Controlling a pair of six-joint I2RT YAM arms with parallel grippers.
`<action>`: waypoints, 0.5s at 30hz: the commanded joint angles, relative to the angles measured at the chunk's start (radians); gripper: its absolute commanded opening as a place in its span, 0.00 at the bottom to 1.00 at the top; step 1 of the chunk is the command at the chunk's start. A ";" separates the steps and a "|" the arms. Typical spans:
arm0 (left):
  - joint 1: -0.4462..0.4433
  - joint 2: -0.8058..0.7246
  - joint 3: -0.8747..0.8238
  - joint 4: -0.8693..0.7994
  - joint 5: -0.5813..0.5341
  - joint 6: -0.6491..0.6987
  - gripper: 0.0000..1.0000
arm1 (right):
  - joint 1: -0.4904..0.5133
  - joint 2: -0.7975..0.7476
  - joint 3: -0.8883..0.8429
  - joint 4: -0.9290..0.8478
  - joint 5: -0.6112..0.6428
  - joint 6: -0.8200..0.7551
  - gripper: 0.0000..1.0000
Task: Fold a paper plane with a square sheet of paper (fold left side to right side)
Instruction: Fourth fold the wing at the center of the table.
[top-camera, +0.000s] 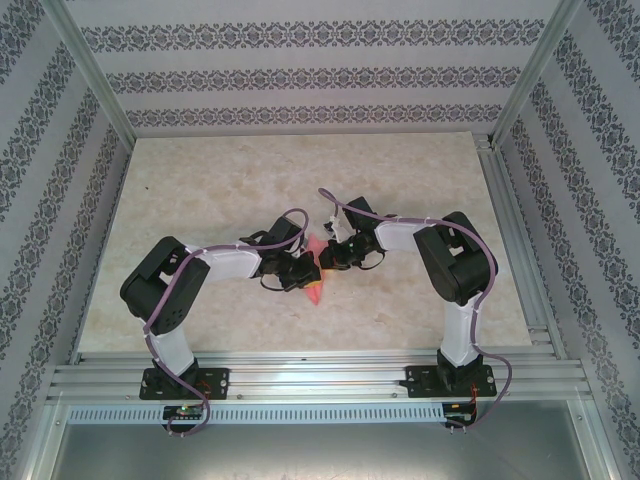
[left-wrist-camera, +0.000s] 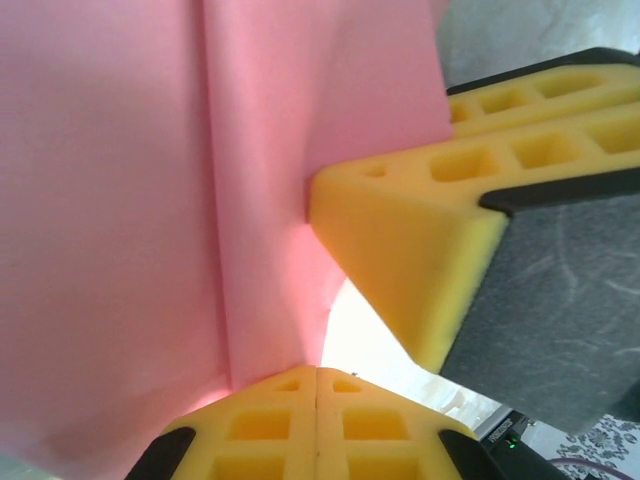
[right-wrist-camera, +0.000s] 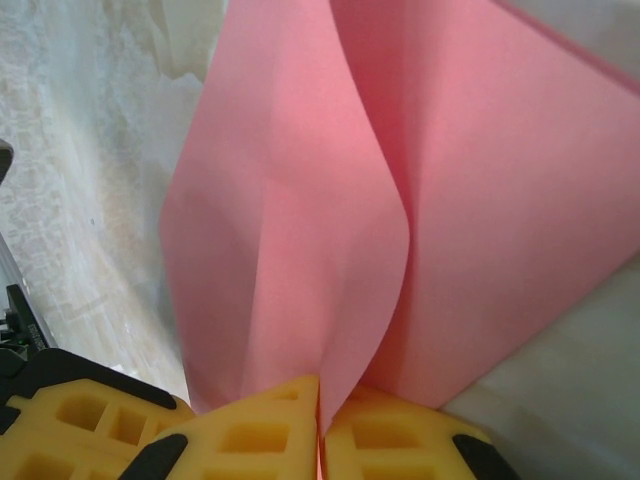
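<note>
While both hands pinch the square sheet of paper (top-camera: 316, 291) in the air over the middle of the table (top-camera: 200, 200), almost everything depends on two very small grips. The left hand (left-wrist-camera: 317, 400) has its yellow pads pressed flat together, and the lower edge of the paper appears to run in between their tips. The right hand (right-wrist-camera: 320, 405) is closed tight on a folded corner, with pink layers fanning up from the seam of its pads.

Since each grip takes only a sliver of thin paper, a sideways tug from either arm could slide the sheet out. It would then drop to the table in no useful pose. If the arms move apart instead, the stretch between the two pinches could tear, most likely along the crease seen in the left wrist view.

One layer bellies outward in the right wrist view and does not lie flat. Pressing down now would probably set a crooked second crease, and the left side would miss the right side. The right hand's fingers sit just beside the left hand's, so a small twist could knock them together and crumple the paper between them
</note>
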 joint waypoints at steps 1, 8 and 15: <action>-0.010 0.019 -0.013 -0.039 -0.030 0.032 0.00 | 0.031 0.059 -0.009 -0.040 0.072 -0.025 0.09; -0.008 0.020 -0.038 -0.044 -0.037 0.040 0.00 | 0.034 0.059 -0.005 -0.044 0.072 -0.028 0.10; -0.008 0.035 -0.049 -0.031 -0.037 0.035 0.00 | 0.034 0.054 0.006 -0.041 0.061 -0.020 0.11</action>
